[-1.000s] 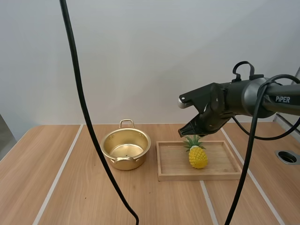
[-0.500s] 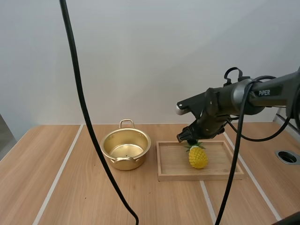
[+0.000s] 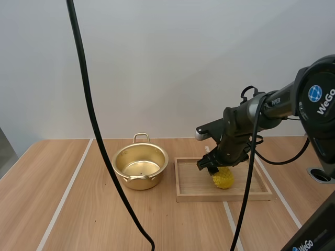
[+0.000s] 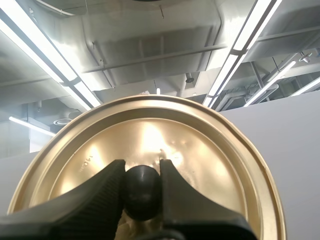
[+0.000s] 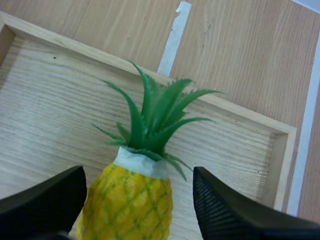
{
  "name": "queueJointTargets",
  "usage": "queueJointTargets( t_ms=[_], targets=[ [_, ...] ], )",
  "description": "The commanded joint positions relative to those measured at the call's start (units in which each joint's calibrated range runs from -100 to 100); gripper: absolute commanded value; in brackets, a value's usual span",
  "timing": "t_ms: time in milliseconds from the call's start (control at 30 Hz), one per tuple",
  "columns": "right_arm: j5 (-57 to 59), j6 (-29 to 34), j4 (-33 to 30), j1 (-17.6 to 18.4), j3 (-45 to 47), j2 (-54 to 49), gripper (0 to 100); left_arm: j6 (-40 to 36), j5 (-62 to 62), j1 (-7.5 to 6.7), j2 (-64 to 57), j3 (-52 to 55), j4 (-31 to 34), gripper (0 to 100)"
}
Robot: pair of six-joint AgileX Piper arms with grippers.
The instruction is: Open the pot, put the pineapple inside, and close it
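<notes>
Seen from my right wrist, my right hand (image 5: 139,200) is released. Its two fingers (image 5: 235,212) stand apart on either side of the pineapple (image 5: 127,205), which lies on its side, green crown toward the back, in the wooden tray (image 5: 45,100). I cannot tell whether either finger touches the fruit. The high view hides that gap: there the hand covers the crown, and only the yellow lower body shows beneath it.

What the high view adds is the layout. The tray lies right of the middle of the surface (image 3: 78,209). The pot (image 3: 140,167) stands just beside the tray's left side, open, with its gold floor showing.

Seen from my left wrist, my left hand (image 4: 142,182) is clenched on the black knob (image 4: 142,195) of the gold lid (image 4: 210,165). The lid's round face is turned toward the camera, and its near rim is cut off behind my fingers.
</notes>
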Motion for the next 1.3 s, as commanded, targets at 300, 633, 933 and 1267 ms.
queueJointTargets(
  t_ms=[300, 633, 933, 1267],
  targets=[
    [5.5, 1.9, -0.2, 0.0, -0.2, -0.3, 100, -0.4, -0.5, 0.05, -0.4, -0.4, 0.0, 0],
    [3.6, 1.9, -0.1, 0.0, 0.0, -0.3, 100, -0.4, -0.5, 0.05, -0.4, -0.4, 0.0, 0],
    [4.8, 1.9, -0.1, 0.0, 0.1, 4.4, 100, -0.4, -0.5, 0.05, -0.4, -0.4, 0.0, 0],
    [4.3, 1.9, -0.1, 0.0, 0.1, 5.4, 100, -0.4, -0.5, 0.05, -0.4, -0.4, 0.0, 0]
  ],
)
